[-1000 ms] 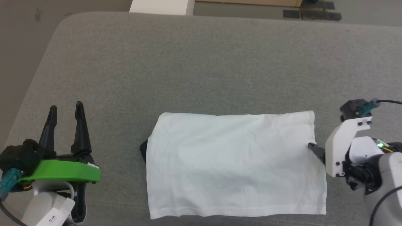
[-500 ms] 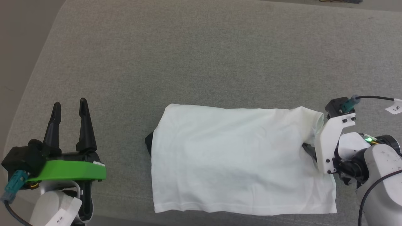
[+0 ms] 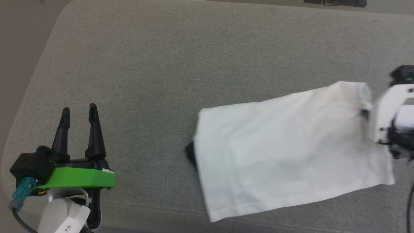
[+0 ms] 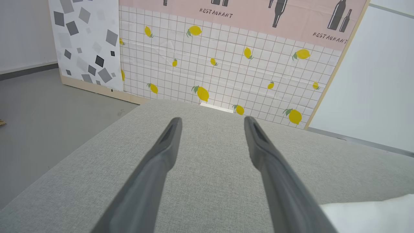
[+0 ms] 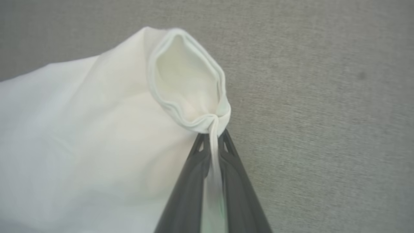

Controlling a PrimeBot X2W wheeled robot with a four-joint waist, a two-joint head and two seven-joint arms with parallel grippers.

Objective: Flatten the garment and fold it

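at the near left corner of the grey fabric-covered counter (image 3: 161,64) the left gripper (image 3: 79,108) hovers released, its two dark fingers spread apart with nothing between them. in the left wrist view the left gripper (image 4: 212,119) points along bare grey fabric toward the far edge, and a white corner of the garment (image 4: 372,213) shows at the lower right. the garment (image 3: 291,149) lies on the near right part of the counter, a folded white rectangle skewed so that its left end reaches closer to the near edge than its right end. a small black part (image 3: 190,152) peeks out from under its left edge. at the right edge the right gripper (image 3: 364,113) is clenched on the garment's hem. the right wrist view shows the right gripper (image 5: 213,134) pinching a bunched strip of that hem, with the garment (image 5: 97,129) opening into a loop just beyond the tips. past the far edge stands a wall panel (image 4: 226,64) printed with lemons on a grid.
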